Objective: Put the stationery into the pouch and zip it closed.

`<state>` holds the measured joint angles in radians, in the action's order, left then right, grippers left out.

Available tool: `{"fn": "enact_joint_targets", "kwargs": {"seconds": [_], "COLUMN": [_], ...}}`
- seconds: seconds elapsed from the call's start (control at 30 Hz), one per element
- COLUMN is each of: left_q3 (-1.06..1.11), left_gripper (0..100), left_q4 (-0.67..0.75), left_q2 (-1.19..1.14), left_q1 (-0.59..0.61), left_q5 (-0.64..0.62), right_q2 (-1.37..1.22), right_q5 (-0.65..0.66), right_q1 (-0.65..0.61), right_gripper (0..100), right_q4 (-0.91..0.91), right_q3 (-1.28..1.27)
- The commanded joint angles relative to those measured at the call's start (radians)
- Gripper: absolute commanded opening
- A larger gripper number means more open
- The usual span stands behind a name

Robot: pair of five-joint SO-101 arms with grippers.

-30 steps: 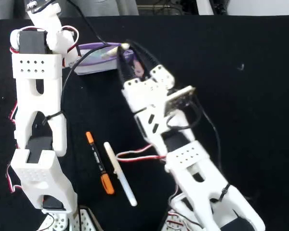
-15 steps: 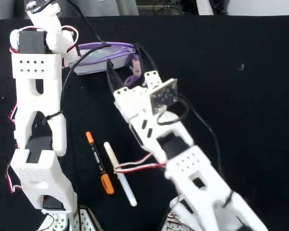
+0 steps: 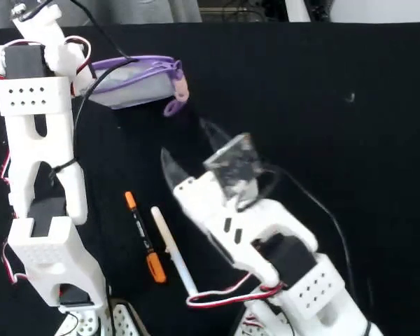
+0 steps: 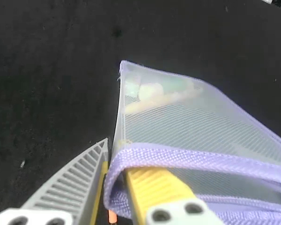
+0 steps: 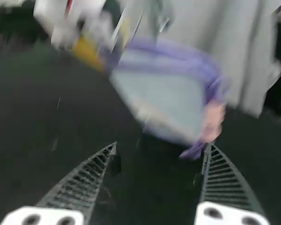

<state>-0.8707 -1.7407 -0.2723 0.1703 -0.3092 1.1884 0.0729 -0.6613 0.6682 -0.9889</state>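
High view catches the work about midway, by the look of it: the left gripper (image 4: 113, 157) is clamped on the purple rim of the mesh pouch (image 3: 136, 82), one yellow finger inside the mouth and the grey one outside, pinching the fabric between them. Through the mesh just beyond those fingertips, a few pale stationery pieces (image 4: 161, 96) already lie in the far corner of the pouch. The right gripper (image 3: 192, 150) hangs with its fingers spread wide and nothing between them; the pouch and its pink zip pull (image 3: 178, 89) sit out past its fingertips, apart from them. Back from those fingertips, beside the right arm's wrist and between the two arms, an orange marker (image 3: 144, 238) and a white pen (image 3: 173, 252) lie next to each other on the black table (image 3: 350, 98). Both remain to be loaded, and the zip, judging by the gaping mouth around the yellow finger, has yet to be drawn closed. No writing can be read: the marks on the marker's barrel are too small to make out, and the pouch shows no label.
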Motion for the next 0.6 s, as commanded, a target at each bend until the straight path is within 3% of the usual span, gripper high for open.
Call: {"fn": "enact_joint_targets", "kwargs": {"seconds": [0.0,0.33,0.57], "left_q3": [-0.038,-0.05,-0.087], "left_gripper": [3,3,3], "left_q4": [0.052,0.121,0.124], "left_q2": [-0.014,-0.123,-0.129], "left_q1": [0.059,0.128,0.145], "left_q5": [0.005,0.005,0.005], "right_q2": [-0.131,-0.611,-0.951], "right_q5": [0.041,0.032,-0.06], "right_q1": [-0.098,-0.219,-0.275], "right_gripper": [25.4,25.4,25.4], "right_q4": [0.135,0.152,0.074], "right_q3": [0.071,0.162,0.245]}}
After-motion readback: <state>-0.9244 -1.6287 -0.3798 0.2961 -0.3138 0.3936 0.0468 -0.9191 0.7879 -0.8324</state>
